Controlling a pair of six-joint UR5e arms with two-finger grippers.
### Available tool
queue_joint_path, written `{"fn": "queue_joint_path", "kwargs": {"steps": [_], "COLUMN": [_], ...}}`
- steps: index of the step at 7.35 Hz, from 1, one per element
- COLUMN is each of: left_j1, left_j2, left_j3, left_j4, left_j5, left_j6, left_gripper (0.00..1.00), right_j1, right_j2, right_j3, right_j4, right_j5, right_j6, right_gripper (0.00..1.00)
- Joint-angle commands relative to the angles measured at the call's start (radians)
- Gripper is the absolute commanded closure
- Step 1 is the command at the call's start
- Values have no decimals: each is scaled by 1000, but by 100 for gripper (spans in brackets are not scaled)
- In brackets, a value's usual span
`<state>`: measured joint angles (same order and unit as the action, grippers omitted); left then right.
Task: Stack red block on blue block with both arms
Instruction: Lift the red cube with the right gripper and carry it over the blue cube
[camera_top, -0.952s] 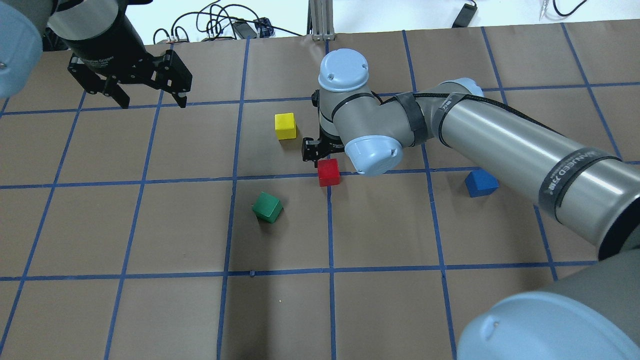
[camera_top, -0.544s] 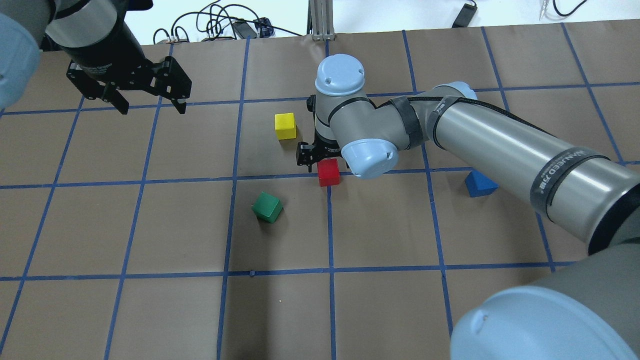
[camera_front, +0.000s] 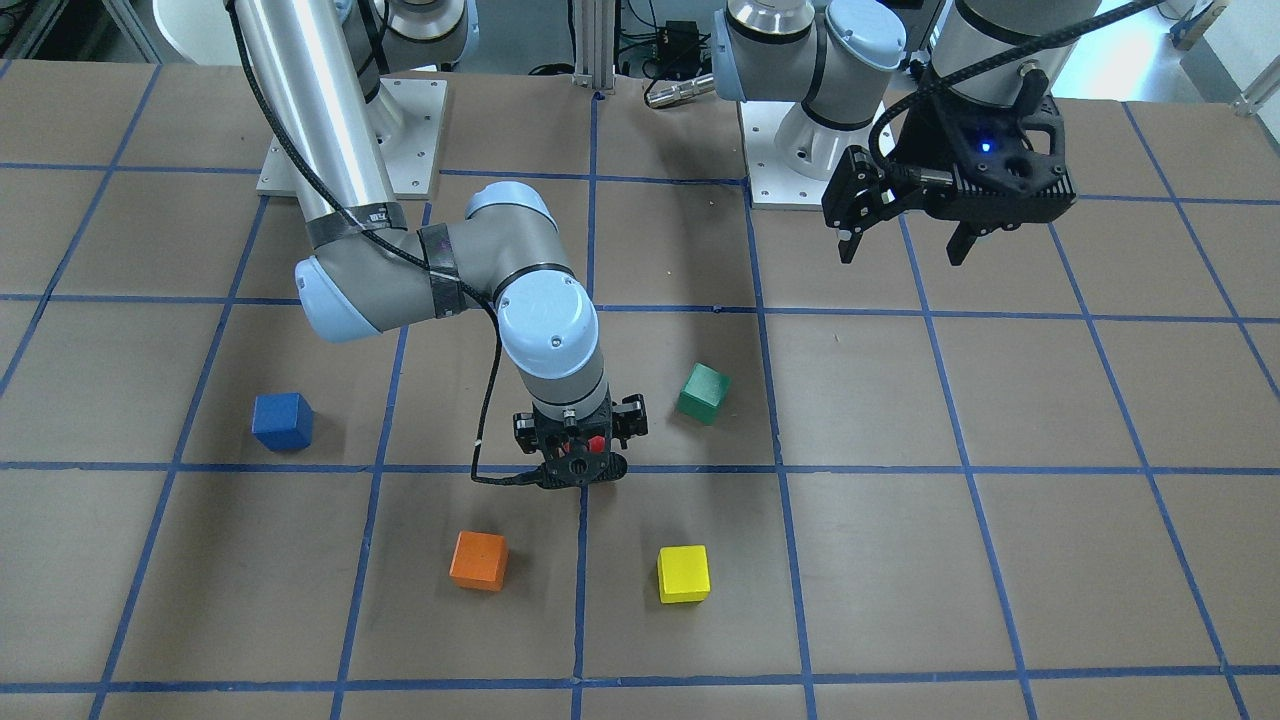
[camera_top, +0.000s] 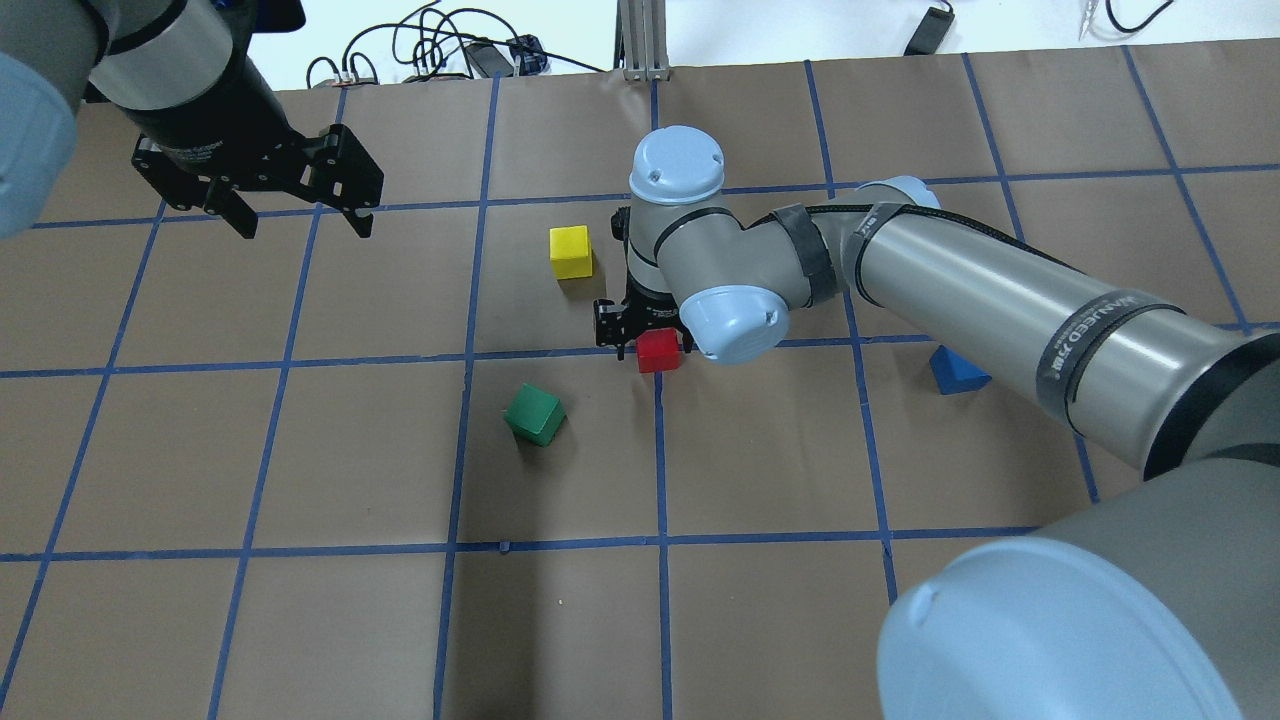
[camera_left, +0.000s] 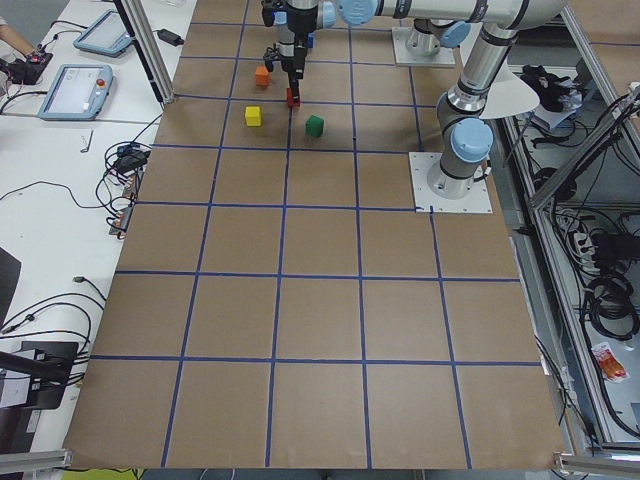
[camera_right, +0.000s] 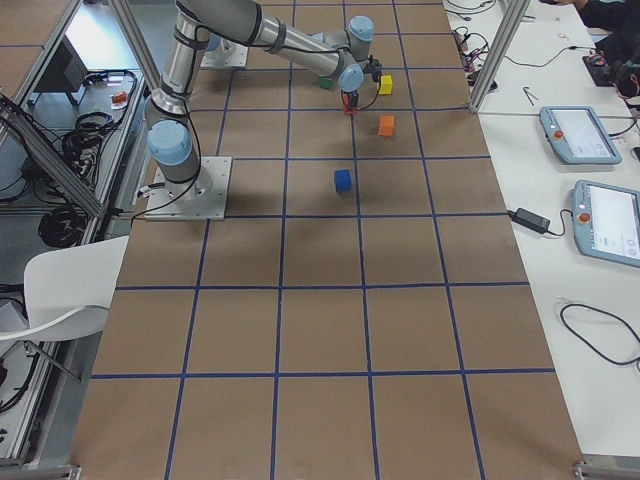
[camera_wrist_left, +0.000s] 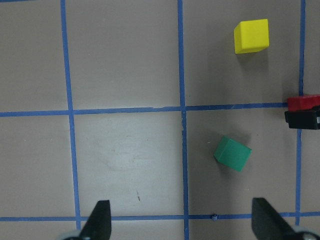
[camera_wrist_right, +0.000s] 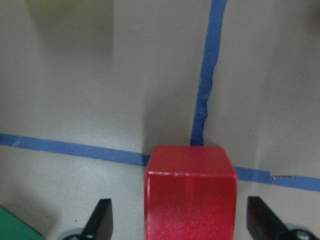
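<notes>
Your right claw (camera_wrist_right: 181, 222) stands low over the small matte red cube (camera_wrist_right: 190, 192), its fingers apart on either side and not closed on it. That cube sits on the brown-papered desk (camera_top: 300, 600) where blue tape lines (camera_wrist_right: 207, 95) cross. The small matte blue cube (camera_front: 282, 421) lies well apart to the robot's right, bare on top, so grasp, carry and stacking all remain. The left claw (camera_top: 303, 222) hangs spread and empty, far left. The green cube (camera_top: 535, 414), yellow cube (camera_top: 571, 251) and orange cube (camera_front: 478, 559) lie near; none seems to block the way.
</notes>
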<state>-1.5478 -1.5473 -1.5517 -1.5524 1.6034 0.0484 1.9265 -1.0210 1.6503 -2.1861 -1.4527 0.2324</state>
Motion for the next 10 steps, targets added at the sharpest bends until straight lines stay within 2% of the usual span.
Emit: {"fn": "queue_joint_path", "kwargs": {"steps": [1,2,4,7,8,10], "left_j1": [0,0,0,0,0,0], "left_j2": [1,3,3,4,4,4], "left_j3": [-1,-2,4,2,1,-1], "left_j4": [0,0,-11,-9,-9,-9], "left_j5": [0,0,9,3,6,6], "left_j6": [2,2,-13,-10,-10,-10], "left_gripper": [0,0,0,0,0,0], "right_j1": [-1,-3,-23,-194,-252,-317], "right_j2": [2,-4,-62,-175,-206,-261], "right_j3": [-1,-7,-27,-84,-75,-57], "right_j4": [5,14,64,262,302,351], "right_j5": [-3,-5,-6,-38,-41,-113], "right_j6": [7,7,7,-18,-63,-93], "right_gripper": [93,100,100,100,100,100]}}
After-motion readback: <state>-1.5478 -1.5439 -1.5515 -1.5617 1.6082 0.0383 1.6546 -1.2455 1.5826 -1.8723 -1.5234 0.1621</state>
